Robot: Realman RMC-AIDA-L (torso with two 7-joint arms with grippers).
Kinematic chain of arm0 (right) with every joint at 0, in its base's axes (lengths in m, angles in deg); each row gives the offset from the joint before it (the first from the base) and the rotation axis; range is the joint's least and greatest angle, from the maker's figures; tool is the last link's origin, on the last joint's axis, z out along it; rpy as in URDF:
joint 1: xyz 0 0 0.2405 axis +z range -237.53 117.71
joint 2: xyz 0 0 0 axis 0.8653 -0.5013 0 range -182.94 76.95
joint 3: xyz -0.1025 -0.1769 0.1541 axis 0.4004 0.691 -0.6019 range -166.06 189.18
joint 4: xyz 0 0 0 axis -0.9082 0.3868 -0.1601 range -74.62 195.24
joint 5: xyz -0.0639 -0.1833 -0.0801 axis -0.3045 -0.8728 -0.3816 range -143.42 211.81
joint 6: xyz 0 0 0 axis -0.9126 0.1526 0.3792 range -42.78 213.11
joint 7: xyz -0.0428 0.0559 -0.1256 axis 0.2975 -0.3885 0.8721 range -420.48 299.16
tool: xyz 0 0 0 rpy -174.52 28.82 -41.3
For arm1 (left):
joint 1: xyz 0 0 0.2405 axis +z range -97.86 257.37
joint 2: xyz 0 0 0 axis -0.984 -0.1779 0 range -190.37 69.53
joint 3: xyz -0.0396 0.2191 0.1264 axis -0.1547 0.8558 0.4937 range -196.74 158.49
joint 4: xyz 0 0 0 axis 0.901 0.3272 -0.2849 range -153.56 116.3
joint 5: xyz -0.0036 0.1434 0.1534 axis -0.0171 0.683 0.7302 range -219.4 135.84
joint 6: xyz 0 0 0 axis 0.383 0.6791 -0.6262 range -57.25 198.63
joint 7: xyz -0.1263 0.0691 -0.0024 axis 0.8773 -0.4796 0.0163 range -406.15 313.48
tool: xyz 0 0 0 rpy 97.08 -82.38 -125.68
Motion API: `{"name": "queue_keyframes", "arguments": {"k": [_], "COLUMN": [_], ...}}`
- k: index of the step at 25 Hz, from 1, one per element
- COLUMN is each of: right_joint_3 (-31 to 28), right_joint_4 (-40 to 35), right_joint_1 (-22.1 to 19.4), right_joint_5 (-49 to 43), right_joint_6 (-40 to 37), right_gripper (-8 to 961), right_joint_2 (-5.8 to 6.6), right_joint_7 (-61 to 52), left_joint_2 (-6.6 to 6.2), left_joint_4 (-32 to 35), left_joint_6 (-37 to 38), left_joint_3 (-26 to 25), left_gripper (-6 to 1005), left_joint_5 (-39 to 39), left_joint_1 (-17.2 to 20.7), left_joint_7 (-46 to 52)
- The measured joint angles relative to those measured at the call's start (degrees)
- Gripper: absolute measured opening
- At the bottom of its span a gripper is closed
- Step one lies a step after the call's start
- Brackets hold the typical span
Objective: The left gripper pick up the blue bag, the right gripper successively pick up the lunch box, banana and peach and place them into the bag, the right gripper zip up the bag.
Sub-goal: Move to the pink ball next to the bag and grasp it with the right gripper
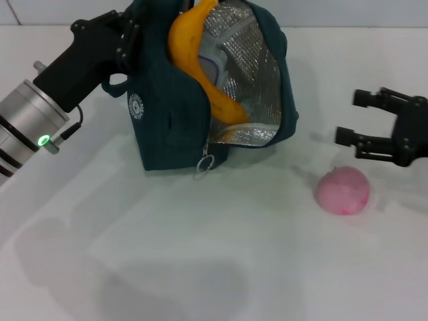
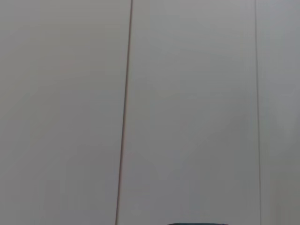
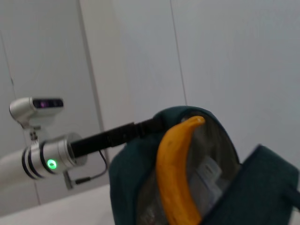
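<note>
The black left claw [image 1: 130, 37] holds the dark teal cloth bag [image 1: 167, 114] up; its fingers hide behind the bag. The long yellow banana [image 1: 197, 57] covers most of the see-through white box [image 1: 212, 65] inside. The black right claw [image 1: 361, 120] hangs wide open and empty, just above the round pink peach [image 1: 343, 190] on the white table [image 1: 214, 267].

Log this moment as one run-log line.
left gripper: holding blue bag up, nearly closed | lunch box, banana: inside | peach: on table | right gripper: open, above peach

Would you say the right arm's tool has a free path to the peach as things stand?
Probably yes. The right tool is open and hovers just behind the peach, which lies alone on the table, apart from the blue bag. Nothing stands between them.
</note>
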Motion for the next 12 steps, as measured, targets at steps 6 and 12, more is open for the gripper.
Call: {"name": "queue_keyframes", "arguments": {"k": [6, 12], "right_joint_3": [-0.34, 0.10], "right_joint_4": [-2.76, -2.51], "right_joint_1": [-1.62, -1.42], "right_joint_5": [-7.41, -14.10], "right_joint_6": [0.65, 4.49], "right_gripper": [832, 800], "right_joint_2": [0.33, -0.79], "right_joint_7": [-1.04, -1.30], "left_joint_2": [-0.08, 0.08], "left_joint_4": [-0.02, -0.02], "left_joint_6": [-1.03, -2.08], "left_joint_3": [0.13, 0.36], "left_gripper": [37, 37], "left_joint_5": [0.32, 0.59], "left_joint_1": [0.76, -0.02], "left_joint_7": [0.32, -0.09]}}
